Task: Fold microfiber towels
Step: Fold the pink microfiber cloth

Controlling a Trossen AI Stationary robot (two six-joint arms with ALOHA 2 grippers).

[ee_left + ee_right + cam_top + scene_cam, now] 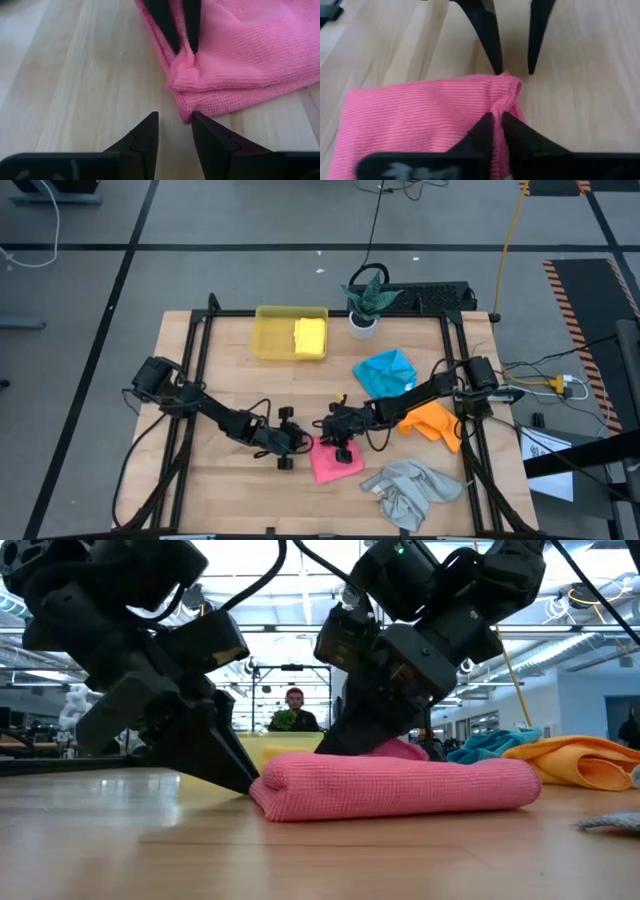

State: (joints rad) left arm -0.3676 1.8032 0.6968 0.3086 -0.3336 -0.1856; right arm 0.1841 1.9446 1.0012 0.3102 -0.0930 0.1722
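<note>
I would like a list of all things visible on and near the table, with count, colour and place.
pink towel: 1, pink, folded, front centre of table
yellow towel: 1, yellow, folded, inside the tray
tray: 1, translucent yellow, back of table
blue towel: 1, bright blue, crumpled, right of centre
orange towel: 1, orange, right edge
grey towel: 1, light grey, crumpled, front right
potted plant: 1, green in white pot, back edge
left gripper: open, at the pink towel's corner
right gripper: shut, pinching the pink towel's edge

Pink towel, bright blue towel, orange towel, light grey towel — yellow towel in a translucent yellow tray.
</note>
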